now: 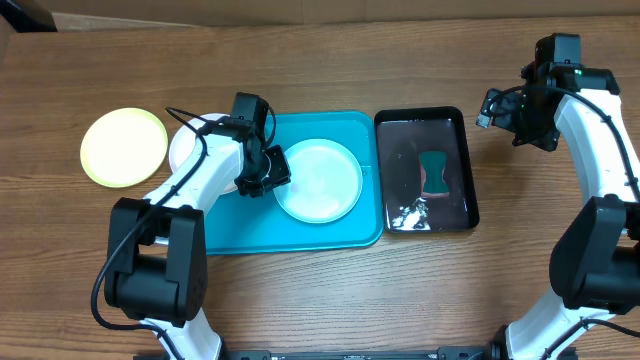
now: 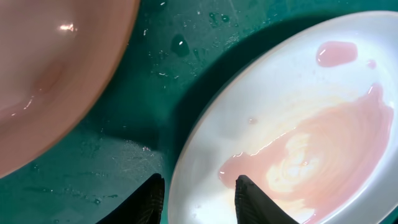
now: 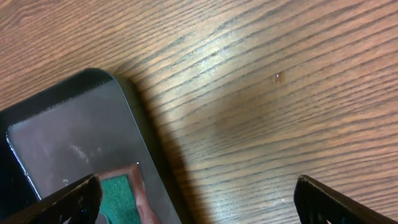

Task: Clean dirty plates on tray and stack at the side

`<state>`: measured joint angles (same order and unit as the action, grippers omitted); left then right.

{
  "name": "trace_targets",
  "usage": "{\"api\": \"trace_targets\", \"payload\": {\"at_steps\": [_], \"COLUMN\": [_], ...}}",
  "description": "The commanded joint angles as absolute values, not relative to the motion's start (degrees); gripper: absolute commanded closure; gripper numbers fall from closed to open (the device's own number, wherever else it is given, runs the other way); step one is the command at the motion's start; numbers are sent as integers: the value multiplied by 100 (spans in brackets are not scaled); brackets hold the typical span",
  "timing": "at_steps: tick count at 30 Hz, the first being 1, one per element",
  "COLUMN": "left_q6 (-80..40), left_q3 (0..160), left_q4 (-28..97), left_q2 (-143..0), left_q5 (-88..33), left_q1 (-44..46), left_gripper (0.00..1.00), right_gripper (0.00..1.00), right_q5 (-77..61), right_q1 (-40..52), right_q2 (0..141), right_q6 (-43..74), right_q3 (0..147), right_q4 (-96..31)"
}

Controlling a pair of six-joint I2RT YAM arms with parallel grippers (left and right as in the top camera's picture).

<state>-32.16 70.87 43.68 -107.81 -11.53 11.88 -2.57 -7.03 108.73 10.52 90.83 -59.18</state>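
A pale blue plate [image 1: 320, 180] lies in the turquoise tray [image 1: 300, 235], and in the left wrist view this plate [image 2: 298, 93] carries a pink watery smear. My left gripper [image 1: 266, 172] [image 2: 199, 202] stands partly open astride its left rim, with one finger over the tray floor and the other over the plate's inside. A white plate [image 1: 188, 142] [image 2: 50, 74] sits at the tray's left edge, half hidden by my left arm. A yellow-green plate [image 1: 123, 147] rests on the table at the far left. My right gripper [image 1: 498, 106] [image 3: 199, 205] hangs wide open and empty over bare wood.
A narrow black tray [image 1: 390, 150] [image 3: 68, 137] stands right of the turquoise one, holding a green sponge [image 1: 435, 172] [image 3: 118, 199] and some water. Droplets lie on the turquoise tray's floor [image 2: 180, 45]. Cardboard lines the table's far edge.
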Motion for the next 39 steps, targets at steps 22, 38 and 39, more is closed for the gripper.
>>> {"api": "trace_targets", "payload": {"at_steps": [22, 38, 39], "left_q6": [-3127, -2414, -2390], "left_q3": [6997, 8506, 8597], "left_q4": [4329, 5273, 5319], "left_q2": [-10833, -10807, -10807], "left_q5": [-405, -639, -639], "left_q1": [1616, 1492, 1492], "left_gripper": [96, 96, 96], "right_gripper": [0, 0, 0], "right_q5": [-266, -266, -266], "right_q1": [-676, -676, -676], "right_q2": [10840, 10840, 10840], "right_q6": [1066, 1066, 1066], "right_q3": [9109, 9109, 9109], "right_q4": [-5857, -5857, -5857]}}
